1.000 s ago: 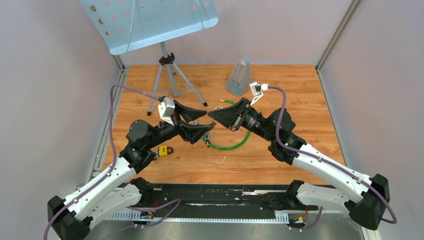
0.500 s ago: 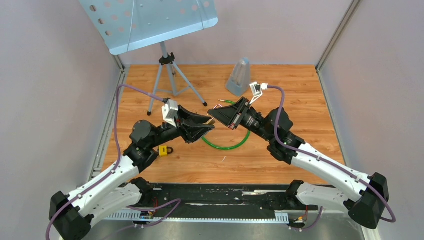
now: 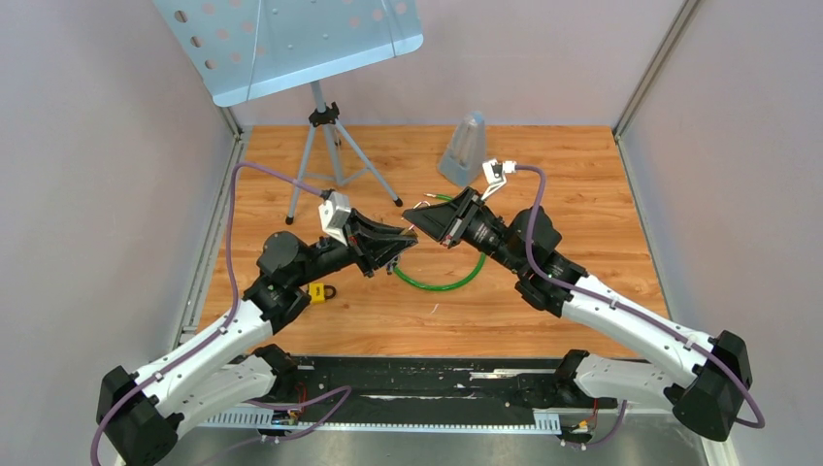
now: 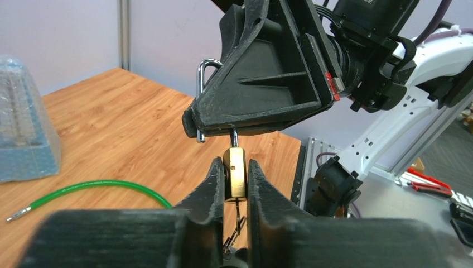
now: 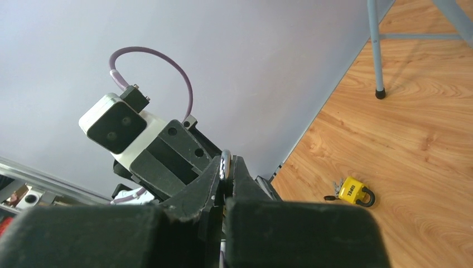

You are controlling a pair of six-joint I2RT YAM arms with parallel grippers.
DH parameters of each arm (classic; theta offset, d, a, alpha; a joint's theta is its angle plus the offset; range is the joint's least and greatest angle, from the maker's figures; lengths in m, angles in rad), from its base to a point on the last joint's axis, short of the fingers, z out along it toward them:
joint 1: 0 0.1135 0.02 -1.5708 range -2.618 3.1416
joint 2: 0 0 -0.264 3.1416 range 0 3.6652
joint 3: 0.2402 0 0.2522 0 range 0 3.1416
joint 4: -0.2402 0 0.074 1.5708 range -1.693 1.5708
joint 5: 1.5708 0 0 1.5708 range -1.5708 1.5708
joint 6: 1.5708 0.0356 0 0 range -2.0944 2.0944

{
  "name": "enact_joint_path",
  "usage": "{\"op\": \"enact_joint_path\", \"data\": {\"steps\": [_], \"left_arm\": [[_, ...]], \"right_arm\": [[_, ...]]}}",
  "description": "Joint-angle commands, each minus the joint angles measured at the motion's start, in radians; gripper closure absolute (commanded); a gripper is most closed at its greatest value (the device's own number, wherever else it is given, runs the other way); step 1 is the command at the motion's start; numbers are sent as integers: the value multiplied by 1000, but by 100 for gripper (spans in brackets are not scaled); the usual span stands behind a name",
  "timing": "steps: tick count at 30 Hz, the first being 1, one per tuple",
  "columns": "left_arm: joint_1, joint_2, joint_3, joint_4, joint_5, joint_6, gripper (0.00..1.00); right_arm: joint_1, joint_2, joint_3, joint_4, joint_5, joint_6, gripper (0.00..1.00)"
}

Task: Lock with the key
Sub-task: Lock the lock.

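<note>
A small brass padlock [image 4: 235,174] hangs in mid-air between the two arms above the wooden floor. My left gripper [image 4: 235,167] is shut on its body, one finger pressed on each flat side. A key on its ring [image 4: 239,223] hangs from the padlock's underside, down between the left fingers. My right gripper [image 5: 226,164] is shut on the padlock's silver shackle [image 5: 225,159], whose loop [image 4: 202,72] sticks out past the black fingers. In the top view the left gripper [image 3: 403,243] and the right gripper [image 3: 412,221] meet tip to tip.
A yellow padlock [image 3: 317,292] with keys lies on the floor by the left arm. A green cable loop [image 3: 442,282] lies below the grippers. A music stand [image 3: 291,39] on a tripod stands at the back left, a metronome [image 3: 464,148] at the back centre.
My left gripper has closed from wide open onto the brass padlock. The right arm shifted slightly back, still holding the shackle.
</note>
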Motion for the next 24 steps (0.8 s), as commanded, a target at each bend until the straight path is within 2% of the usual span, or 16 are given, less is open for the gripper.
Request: {"op": "enact_joint_path", "data": {"steps": [1,3,4,5,7,8,9,11,13,17,20,24], "left_arm": [[3,-4,34,17,-62,24,98],[3,-7,40,-9,-71,34,100],[3,-8,45,-19,-74,37,100],[3,-11,47,-43,-80,40,100],[3,-17,62,-89,-90,44,100],[3,-19,73,-103,-91,45,100],[3,-25,78,-130,-84,47,100],[3,-32,93,-166,-71,44,100],[3,-37,115,-219,-51,45,100],[3,-30,192,-367,43,65,100],[4,-13,271,-497,129,99,100],[3,-8,319,-605,236,145,100]], "right_arm": [[2,-9,53,7,15,38,100],[3,-13,56,-17,27,45,100],[3,-16,59,-32,33,43,95],[2,-23,59,-45,36,35,81],[2,-50,45,-58,55,8,44],[2,-68,34,-57,64,-14,30],[1,-86,23,-59,75,-37,22],[-3,-127,16,-88,93,-120,14],[-8,-172,13,-135,118,-182,9],[-38,-244,15,-185,12,-453,11],[-42,-272,52,-279,-63,-634,19],[-44,-282,113,-406,-183,-748,34]]}}
